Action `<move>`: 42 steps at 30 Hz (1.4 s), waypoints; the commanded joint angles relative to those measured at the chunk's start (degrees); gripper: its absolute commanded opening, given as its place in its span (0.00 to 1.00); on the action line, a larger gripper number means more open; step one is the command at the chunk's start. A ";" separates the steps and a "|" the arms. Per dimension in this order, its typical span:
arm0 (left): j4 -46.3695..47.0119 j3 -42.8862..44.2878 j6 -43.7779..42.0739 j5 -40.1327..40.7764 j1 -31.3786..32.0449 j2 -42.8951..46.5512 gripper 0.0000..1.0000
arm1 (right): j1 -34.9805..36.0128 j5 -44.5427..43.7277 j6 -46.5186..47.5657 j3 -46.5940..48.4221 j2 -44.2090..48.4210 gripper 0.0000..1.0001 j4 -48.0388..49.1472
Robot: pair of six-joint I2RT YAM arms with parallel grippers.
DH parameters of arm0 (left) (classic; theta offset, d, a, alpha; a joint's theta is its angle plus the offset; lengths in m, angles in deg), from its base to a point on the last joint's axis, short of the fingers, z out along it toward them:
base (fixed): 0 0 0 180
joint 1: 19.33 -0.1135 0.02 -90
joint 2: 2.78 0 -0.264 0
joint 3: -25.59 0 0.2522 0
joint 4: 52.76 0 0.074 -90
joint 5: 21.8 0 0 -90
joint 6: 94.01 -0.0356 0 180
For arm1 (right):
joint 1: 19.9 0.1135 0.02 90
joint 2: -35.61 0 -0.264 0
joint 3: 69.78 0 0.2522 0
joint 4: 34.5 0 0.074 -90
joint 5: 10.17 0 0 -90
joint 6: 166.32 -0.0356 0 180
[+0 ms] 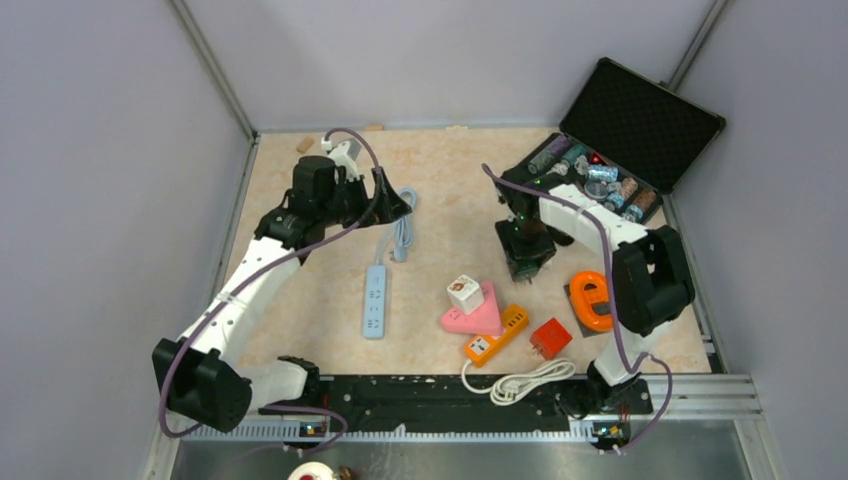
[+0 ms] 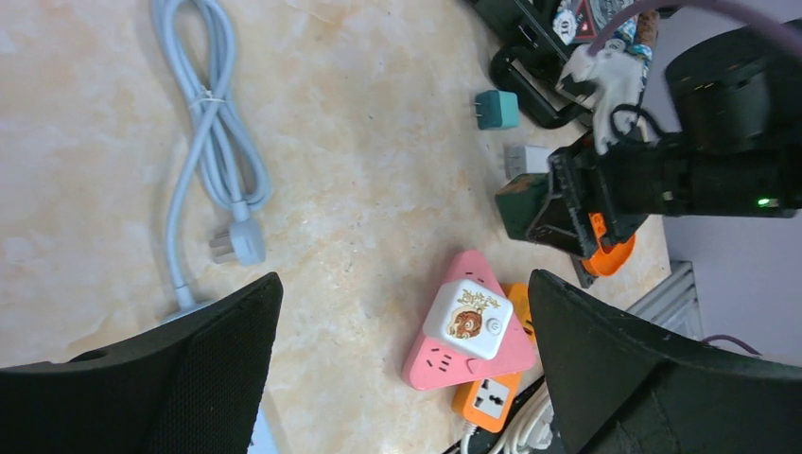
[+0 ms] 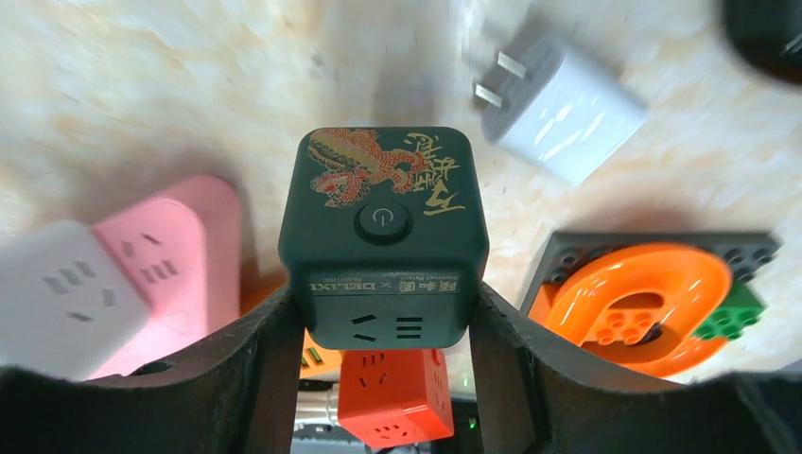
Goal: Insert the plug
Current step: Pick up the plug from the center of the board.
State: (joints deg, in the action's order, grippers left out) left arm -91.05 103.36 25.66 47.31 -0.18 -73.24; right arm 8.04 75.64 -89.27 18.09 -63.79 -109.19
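- Step in hand, as I judge it: bringing socket and plug together; nothing is inserted yet.
- Right gripper (image 3: 383, 322) is clamped on a dark green cube socket (image 3: 383, 218) with a gold dragon print and a power button on top. It holds the cube off the table, just right of and beyond the pink triangular socket block (image 1: 475, 315).
- Left gripper (image 2: 405, 277) has its jaws spread wide and holds nothing. It hovers well left of the pink block, on its far side.
- The three-pin plug (image 2: 236, 241) lies flat on the table at the end of a bundled grey cable (image 2: 213, 123), well left of the pink block and apart from both grippers.
- A white charger (image 3: 567, 104) also lies right of the pink block; which plug is meant I cannot tell.
- The next move likely calls for the left gripper to drop onto the plug body and close across it, pins left free.
- The pins then have to line up with the cube's slots.
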 commanded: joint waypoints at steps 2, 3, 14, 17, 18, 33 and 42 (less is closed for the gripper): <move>-0.99 1.70 -4.58 5.80 -0.77 3.87 0.99 | -0.35 0.78 5.46 13.41 4.58 0.00 -1.00; -1.22 1.92 -4.96 6.11 -0.83 4.06 0.99 | -0.35 1.90 6.53 16.30 5.11 0.00 -1.25; -3.56 6.15 1.64 -13.35 -2.92 -3.80 0.98 | 8.89 10.16 25.34 9.78 17.29 0.00 16.03; -3.81 7.12 4.20 -21.14 -3.03 -6.34 0.95 | 12.69 14.38 33.00 3.77 22.25 0.00 21.42; -3.83 7.30 4.76 -23.03 -2.99 -6.84 0.94 | 12.90 16.48 33.76 2.27 23.61 0.00 23.22; -4.68 4.13 4.11 -30.02 -2.72 -5.12 0.92 | 12.93 29.05 35.70 -4.00 27.31 0.00 33.74; -8.86 6.93 3.64 -27.60 0.07 -5.99 0.87 | 12.93 31.28 34.64 -1.24 23.82 0.00 33.42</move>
State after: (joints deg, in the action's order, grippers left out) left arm -97.85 107.88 30.39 19.08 -2.06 -80.06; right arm 21.18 103.95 -54.87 13.39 -39.02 -79.14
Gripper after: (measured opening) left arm 0.866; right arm 0.561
